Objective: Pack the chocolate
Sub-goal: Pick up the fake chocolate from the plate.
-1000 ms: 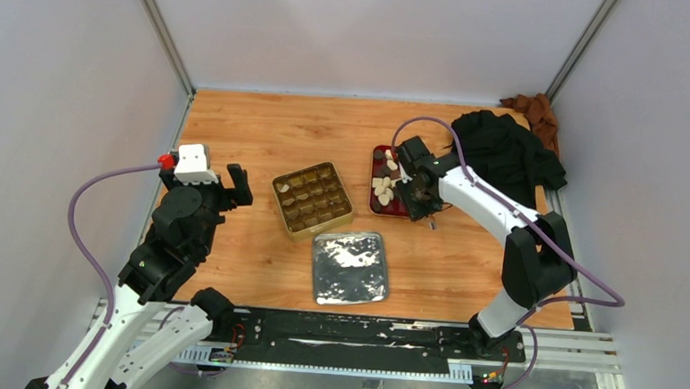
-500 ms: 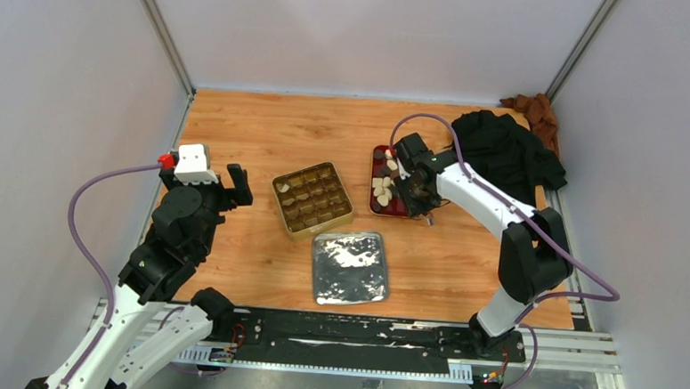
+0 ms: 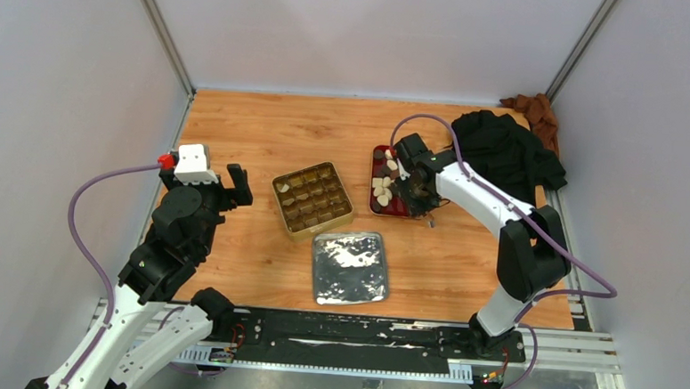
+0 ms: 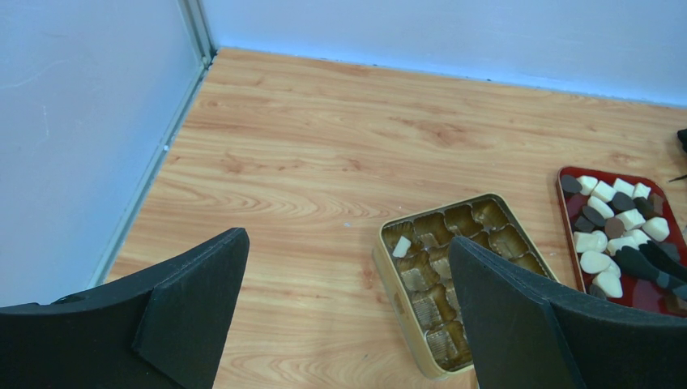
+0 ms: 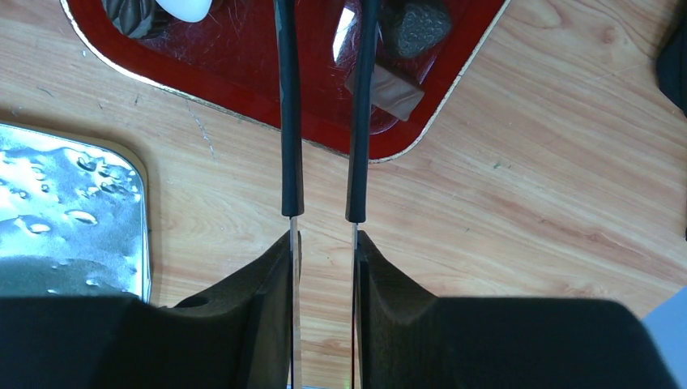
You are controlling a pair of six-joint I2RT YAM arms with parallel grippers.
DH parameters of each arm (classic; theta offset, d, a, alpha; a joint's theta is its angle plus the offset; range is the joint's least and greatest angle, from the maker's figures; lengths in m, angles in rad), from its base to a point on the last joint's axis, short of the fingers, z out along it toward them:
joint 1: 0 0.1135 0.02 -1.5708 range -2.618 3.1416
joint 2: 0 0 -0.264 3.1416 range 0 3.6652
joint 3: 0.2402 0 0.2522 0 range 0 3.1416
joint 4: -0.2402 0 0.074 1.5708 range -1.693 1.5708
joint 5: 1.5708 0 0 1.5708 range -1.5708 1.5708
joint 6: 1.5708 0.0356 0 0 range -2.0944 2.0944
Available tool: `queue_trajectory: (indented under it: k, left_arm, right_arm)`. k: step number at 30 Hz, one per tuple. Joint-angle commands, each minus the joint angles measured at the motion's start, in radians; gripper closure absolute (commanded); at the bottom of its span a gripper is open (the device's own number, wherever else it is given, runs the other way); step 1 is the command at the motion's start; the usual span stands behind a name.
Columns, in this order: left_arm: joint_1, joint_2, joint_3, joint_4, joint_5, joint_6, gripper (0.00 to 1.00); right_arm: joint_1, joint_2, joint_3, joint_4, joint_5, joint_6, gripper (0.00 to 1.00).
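Your right pincer [image 5: 324, 243] clamps the tweezers [image 5: 288, 121], tines over the red tray [image 5: 243, 73]; left pincer [image 4: 347, 240] stands released. Chocolate [image 4: 603, 235] lies on the tray, one white piece [image 4: 401, 246] in the tin [image 4: 377, 263].

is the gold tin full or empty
Almost empty: the gold tin holds one cream-white chunk in a corner compartment; the other compartments in view look bare.

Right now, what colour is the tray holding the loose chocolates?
The tray is deep red with a thin gold edge, clearest in the right wrist view.
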Motion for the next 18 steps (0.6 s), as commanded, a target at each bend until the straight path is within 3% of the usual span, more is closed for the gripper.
queue_trajectory:
  k: [1,18]
  left_arm:
    - [0.005,-0.003,-0.01,0.017,-0.012,0.0,0.0]
    - [0.005,-0.005,-0.01,0.018,-0.013,-0.001,0.0]
  right_arm:
    - [-0.014,-0.025,0.016,-0.026,-0.003,-0.01,0.7]
    - [-0.014,-0.1,0.007,-0.061,0.002,-0.013,0.82]
